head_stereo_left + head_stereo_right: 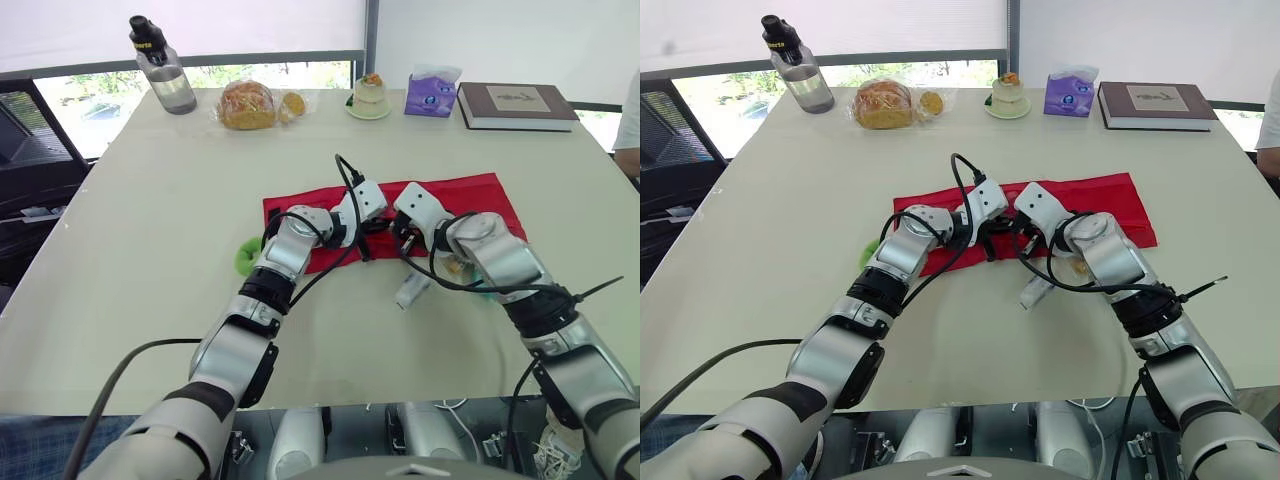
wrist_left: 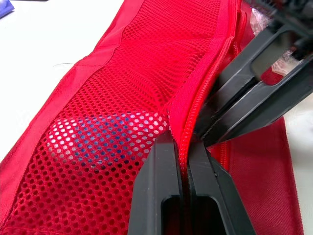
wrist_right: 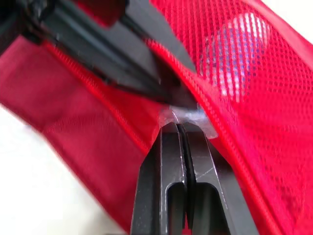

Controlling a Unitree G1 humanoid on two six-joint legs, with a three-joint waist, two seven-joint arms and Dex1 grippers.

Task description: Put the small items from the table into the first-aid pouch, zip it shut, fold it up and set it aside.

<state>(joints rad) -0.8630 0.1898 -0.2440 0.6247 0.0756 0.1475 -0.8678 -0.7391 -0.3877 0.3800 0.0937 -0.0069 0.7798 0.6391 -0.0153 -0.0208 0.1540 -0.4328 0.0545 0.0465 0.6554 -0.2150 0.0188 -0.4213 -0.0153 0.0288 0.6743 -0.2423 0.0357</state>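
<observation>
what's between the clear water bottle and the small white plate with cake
A round brown bread loaf in clear wrap, seen in both eye views.

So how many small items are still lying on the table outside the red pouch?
2 clearly: a green item beside the pouch at its left end, and a white tube by the right arm. More may be hidden beneath that arm.
</observation>
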